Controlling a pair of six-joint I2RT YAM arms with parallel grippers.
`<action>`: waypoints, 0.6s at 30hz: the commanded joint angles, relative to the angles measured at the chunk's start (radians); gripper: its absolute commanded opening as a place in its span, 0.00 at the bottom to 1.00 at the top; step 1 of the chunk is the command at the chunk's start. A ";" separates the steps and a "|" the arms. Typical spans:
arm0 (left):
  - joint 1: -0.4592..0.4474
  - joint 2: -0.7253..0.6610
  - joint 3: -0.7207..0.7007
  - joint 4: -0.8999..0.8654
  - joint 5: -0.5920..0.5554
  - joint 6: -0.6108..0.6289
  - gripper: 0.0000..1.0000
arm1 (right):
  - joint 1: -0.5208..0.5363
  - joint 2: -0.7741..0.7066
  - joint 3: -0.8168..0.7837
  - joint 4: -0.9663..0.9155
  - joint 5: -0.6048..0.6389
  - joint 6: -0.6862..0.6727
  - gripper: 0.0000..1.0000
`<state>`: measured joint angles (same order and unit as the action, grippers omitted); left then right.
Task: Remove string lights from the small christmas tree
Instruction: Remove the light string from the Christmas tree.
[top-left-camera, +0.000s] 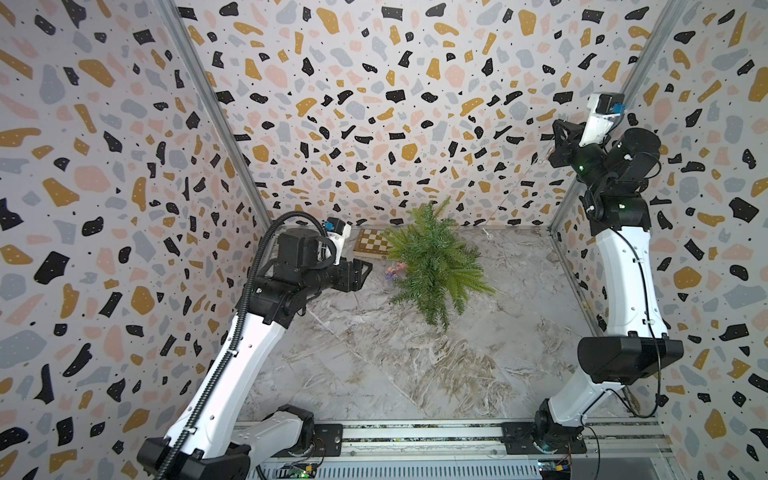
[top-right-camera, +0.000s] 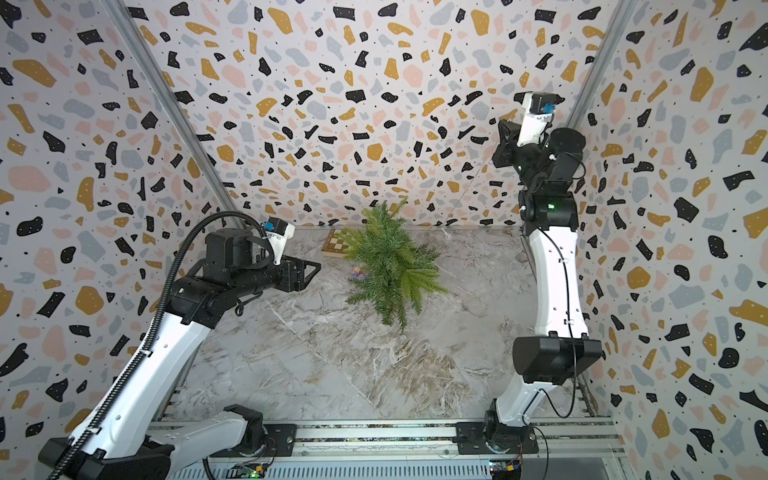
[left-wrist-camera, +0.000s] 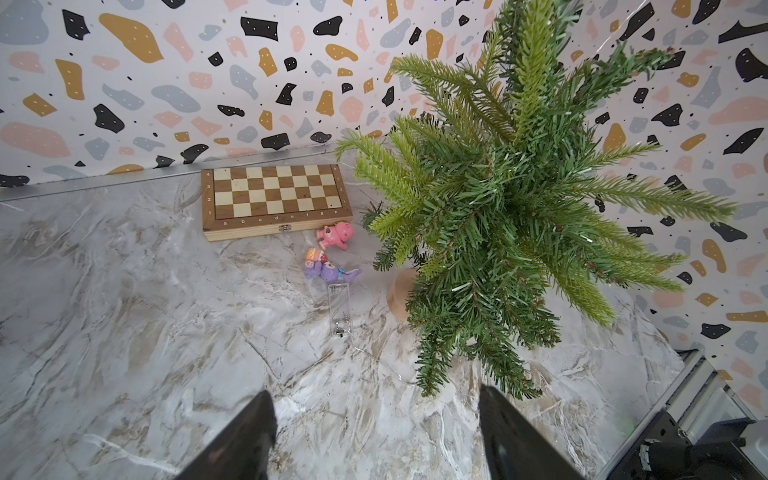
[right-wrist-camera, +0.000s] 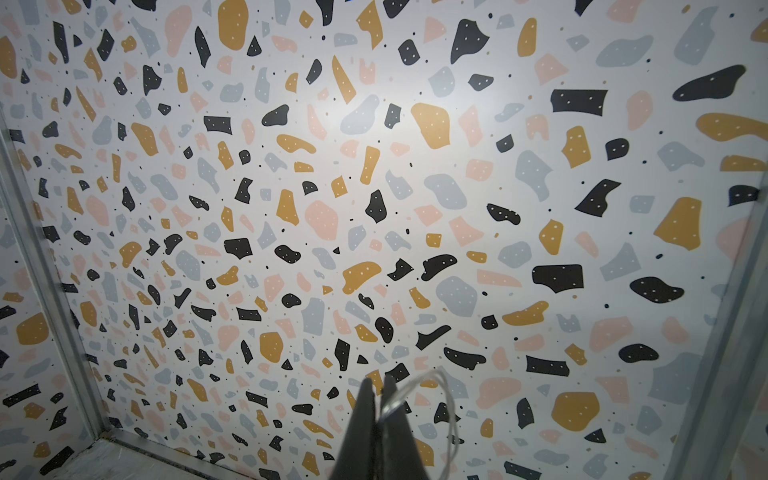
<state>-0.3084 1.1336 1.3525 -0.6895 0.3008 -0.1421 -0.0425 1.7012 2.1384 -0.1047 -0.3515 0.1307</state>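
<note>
The black-fingered right gripper (right-wrist-camera: 378, 380), raised high, pinches a loop of the thin silvery-clear string lights (right-wrist-camera: 392, 404), whose strand slants down near the small christmas tree (top-left-camera: 436, 266) of green needle branches, while the left gripper (left-wrist-camera: 376, 392) gapes empty: unwinding seems underway, and the next move calls for a pull that clears the branches.

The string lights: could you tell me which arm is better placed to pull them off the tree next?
Right, probably: the right gripper, raised high, has its jaws shut on the string lights. The left gripper hovers open beside the small christmas tree, empty.
</note>
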 joint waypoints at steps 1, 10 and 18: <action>0.002 -0.007 -0.001 -0.005 0.021 0.014 0.76 | -0.017 -0.064 -0.039 0.009 0.022 -0.017 0.00; 0.003 -0.003 0.007 -0.008 0.024 0.008 0.76 | -0.054 -0.122 -0.098 -0.007 0.025 -0.021 0.00; 0.002 -0.015 -0.004 -0.005 0.024 0.006 0.76 | -0.056 -0.132 -0.062 -0.015 -0.001 0.007 0.00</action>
<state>-0.3084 1.1336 1.3525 -0.6998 0.3103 -0.1421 -0.0956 1.6123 2.0338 -0.1230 -0.3431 0.1242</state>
